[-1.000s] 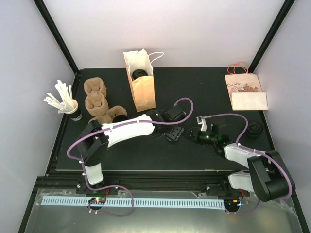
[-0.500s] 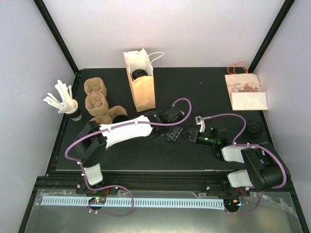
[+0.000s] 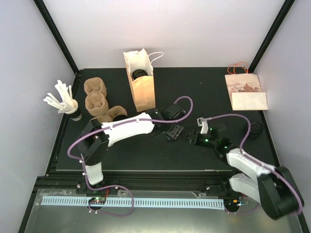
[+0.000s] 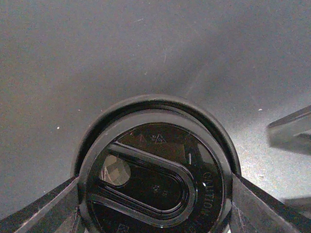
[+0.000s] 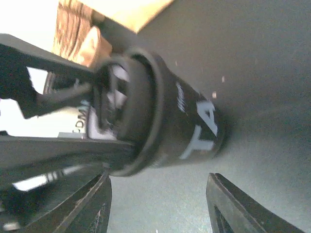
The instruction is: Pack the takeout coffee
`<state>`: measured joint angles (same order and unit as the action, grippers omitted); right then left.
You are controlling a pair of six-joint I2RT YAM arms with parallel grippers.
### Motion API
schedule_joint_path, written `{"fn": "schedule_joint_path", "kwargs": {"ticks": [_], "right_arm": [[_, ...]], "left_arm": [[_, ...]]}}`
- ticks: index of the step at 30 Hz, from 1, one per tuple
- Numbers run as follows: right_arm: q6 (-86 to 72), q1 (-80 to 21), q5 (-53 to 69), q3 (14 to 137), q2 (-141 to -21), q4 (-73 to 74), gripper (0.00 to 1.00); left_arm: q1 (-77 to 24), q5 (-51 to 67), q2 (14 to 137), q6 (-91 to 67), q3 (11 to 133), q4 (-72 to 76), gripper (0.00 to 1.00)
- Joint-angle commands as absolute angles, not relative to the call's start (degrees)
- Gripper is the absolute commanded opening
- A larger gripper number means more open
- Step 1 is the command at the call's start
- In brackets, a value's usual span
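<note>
**Inspector:** Location of the item under task?

**Recorder:** The black coffee cup stands on the dark table, near the middle and in front of the upright paper bag. It bears white lettering on its side. Its black lid is fitted, with the sip slot visible from above.

**Inspector:** Left gripper?

**Recorder:** The left gripper is closed around the cup at lid height. Its fingers press the lid rim from both sides, and no gap shows on either side.

**Inspector:** Right gripper?

**Recorder:** The right gripper sits just beside the cup on its right and is not touching it. Its fingers are spread wide with nothing between them, and the cup lies beyond their tips.

**Inspector:** Contents of the bag?

**Recorder:** A second cup with a dark lid shows through the open top.

**Inspector:** Other items?

**Recorder:**
- Brown pulp carriers lie at the left of the table.
- A stirrer cup stands by the left edge.
- A flat printed bag lies at the far right.
- A loose lid lies near the right edge.
</note>
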<state>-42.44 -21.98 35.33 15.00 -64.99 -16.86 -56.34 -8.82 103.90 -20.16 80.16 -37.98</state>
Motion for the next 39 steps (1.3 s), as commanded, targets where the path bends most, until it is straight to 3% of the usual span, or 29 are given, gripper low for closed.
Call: {"fn": "schedule_joint_path", "kwargs": {"ticks": [1, 5, 18, 27, 34, 39], "right_arm": [[-35.76, -22.07, 23.09, 21.96, -52.68, 7.35, 0.57], [-34.99, -21.89, 19.71, 23.41, -46.89, 12.58, 0.58], [-37.88, -21.80, 15.26, 20.39, -35.15, 13.95, 0.59], [-37.99, -21.80, 9.71, 19.56, -25.30, 16.29, 0.59], [-36.42, -21.79, 8.89, 20.38, -25.90, 16.59, 0.59], [-35.96, -21.82, 9.27, 20.62, -27.27, 15.77, 0.59]], "left_arm": [[-55.11, -7.00, 106.11, -16.55, 86.89, -45.86, 0.54], [-52.74, -3.71, 105.40, -12.70, 92.27, -50.32, 0.55], [-33.54, 45.44, 97.47, 0.22, 86.24, -45.64, 0.53], [-32.43, 62.03, 91.82, 14.81, 81.22, -44.41, 0.52], [-33.00, 53.73, 87.36, 13.93, 76.60, -39.07, 0.52], [-37.60, 25.78, 89.38, 10.35, 80.50, -42.27, 0.53]]}}
